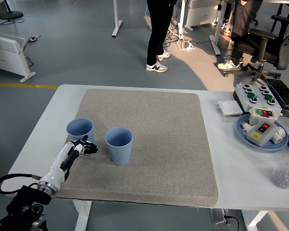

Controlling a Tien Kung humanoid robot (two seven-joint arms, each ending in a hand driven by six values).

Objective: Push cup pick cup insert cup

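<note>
Two blue ribbed cups stand upright on the grey mat (149, 144). The left cup (80, 131) sits near the mat's left edge; the second cup (119, 145) stands a short way to its right. My left hand (85, 148) comes in from the lower left, its black fingertips against the near side of the left cup, low on its wall. The fingers are loosely extended and hold nothing. The right arm is out of sight.
A blue plate (262, 134) with a button box stands at the right of the white table (231, 173), with a control panel (257, 94) behind it and a clear bottle (288, 168) at the right edge. People stand on the floor beyond the table.
</note>
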